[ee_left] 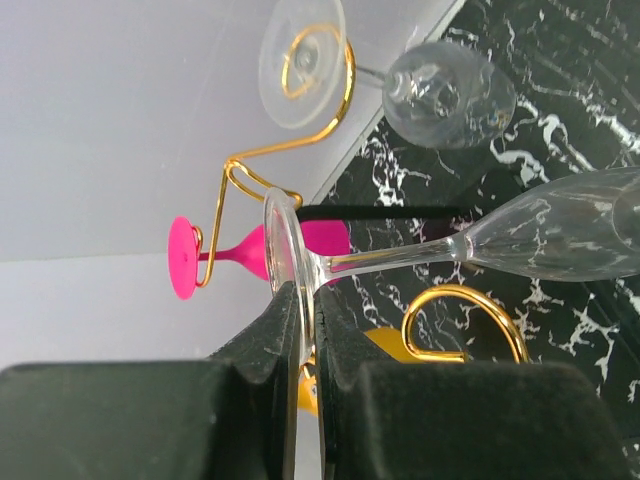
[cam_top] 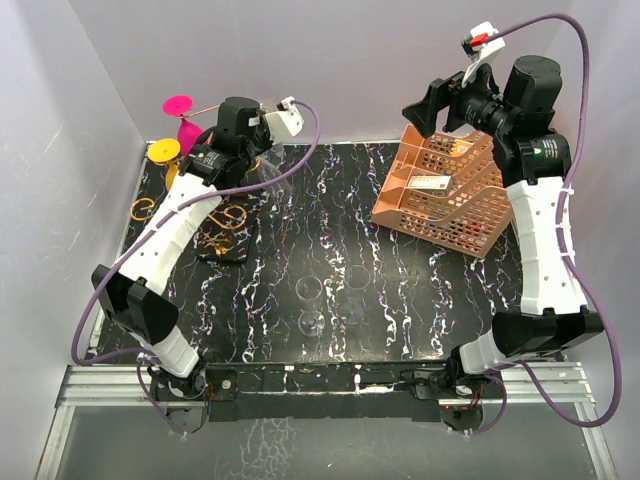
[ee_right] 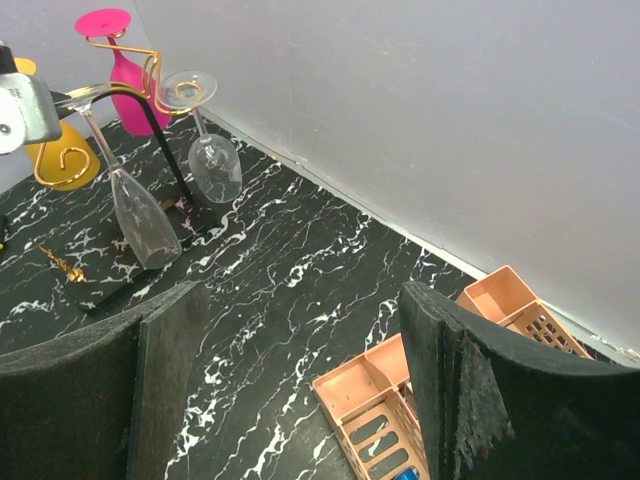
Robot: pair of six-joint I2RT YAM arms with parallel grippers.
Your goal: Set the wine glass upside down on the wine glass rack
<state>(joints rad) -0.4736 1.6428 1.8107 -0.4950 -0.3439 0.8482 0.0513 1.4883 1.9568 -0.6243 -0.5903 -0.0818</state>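
Since the left hand point(ee_left: 308, 300) is closed on the round foot of the wine glass point(ee_left: 560, 235), pinched edge-on between the two pads point(ee_left: 262, 345), the coming move is judged to turn on how the stem lies against the wine glass rack point(ee_right: 165, 150). Only the foot's rim is gripped; stem and bowl are left free.

Long axis: run straight out from the hand, with the foot nearest, then the thin stem, then the narrow flute-shaped bowl farthest. From the right wrist, the glass is seen hung bowl down, mouth toward the surface point(cam_top: 330, 230), foot uppermost. The axis is tilted somewhat, not plumb. The bowl is held clear of the surface.

The rack is found just beyond and beside the held foot, at the far left corner. One gold arm is already filled: a second clear glass point(ee_left: 450, 95) is hung there by its foot, bowl down. A pink glass point(ee_left: 250, 250) and a yellow glass point(ee_right: 65, 165) are hung behind. A gold curl point(ee_left: 458, 291) is seen just under the held stem; whether it is vacant cannot be told.

The right hand point(ee_right: 300, 340) is spread open with nothing held, raised above the orange tray point(cam_top: 450, 195), well apart from the rack. The left arm is plainly the nearer.

Judgement: the stem would have to be slid sideways into a free scroll, foot above the wire, before release.
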